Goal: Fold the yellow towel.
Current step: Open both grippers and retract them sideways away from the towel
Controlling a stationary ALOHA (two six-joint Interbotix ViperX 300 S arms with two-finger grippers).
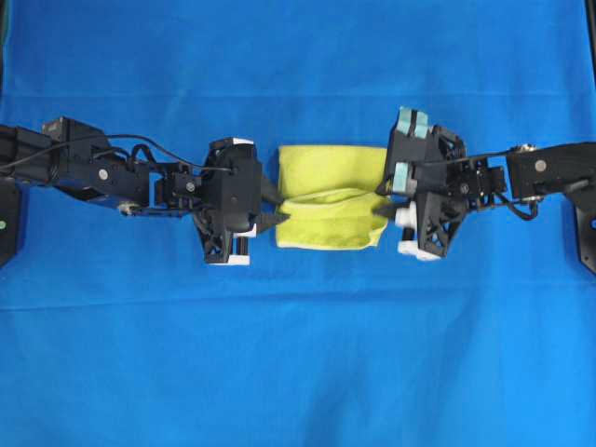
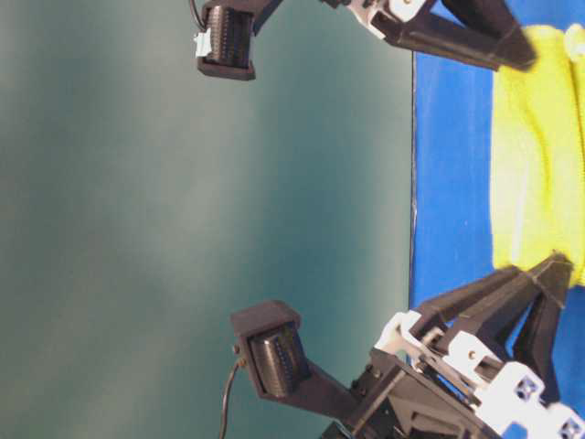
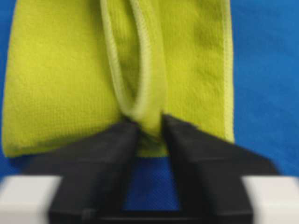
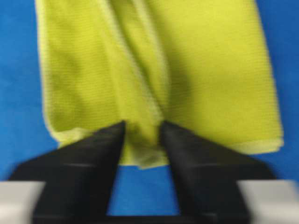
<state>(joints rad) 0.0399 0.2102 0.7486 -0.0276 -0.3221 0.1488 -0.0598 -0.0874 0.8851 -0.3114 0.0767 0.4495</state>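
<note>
The yellow towel (image 1: 331,191) lies folded into a band at the middle of the table, with a raised ridge running across it between the two grippers. My left gripper (image 1: 277,207) is at the towel's left edge. In the left wrist view its jaws (image 3: 150,126) stand partly apart, and a looped fold of the hem (image 3: 142,79) stands between them. My right gripper (image 1: 384,200) is at the right edge. Its jaws (image 4: 142,128) stand wider, with a tongue of the towel (image 4: 215,70) lying loosely between them.
A large blue cloth (image 1: 298,372) covers the whole table under the towel. The left arm (image 1: 93,168) stretches in from the left edge and the right arm (image 1: 540,172) from the right. A grey-green surface (image 2: 183,219) fills the left and middle of the table-level view.
</note>
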